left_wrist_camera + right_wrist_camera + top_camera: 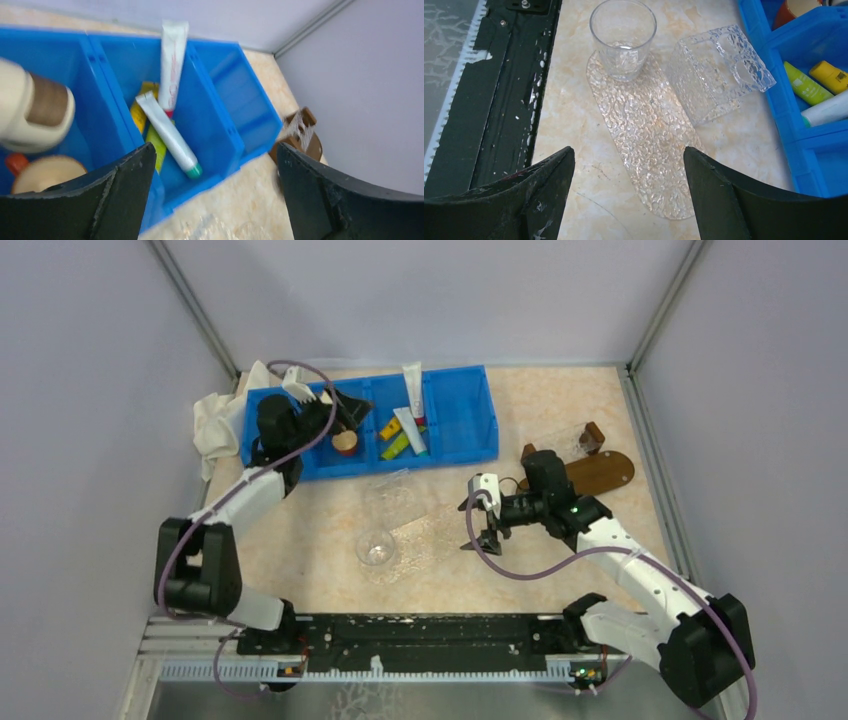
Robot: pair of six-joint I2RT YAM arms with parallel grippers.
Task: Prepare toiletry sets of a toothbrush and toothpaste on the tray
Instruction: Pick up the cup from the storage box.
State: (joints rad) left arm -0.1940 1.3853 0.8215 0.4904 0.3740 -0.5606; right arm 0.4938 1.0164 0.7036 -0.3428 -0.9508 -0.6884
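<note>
Toothpaste (167, 132), a white green-capped tube, lies in the middle compartment of the blue bin (232, 136), toward the back of the table. Left hand (215, 150) gapes wide above it; right hand (629, 152) gapes wide over the clear tray (649, 130). Probably light, soft and slippery: grip it mid-body.

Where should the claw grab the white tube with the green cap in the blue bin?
Pinch the white green-capped toothpaste tube across its round middle, coming straight down. It lies on top of the yellow and green tubes, so its long sides look free, while its cap sits close to the blue plastic bin's wall.
</note>
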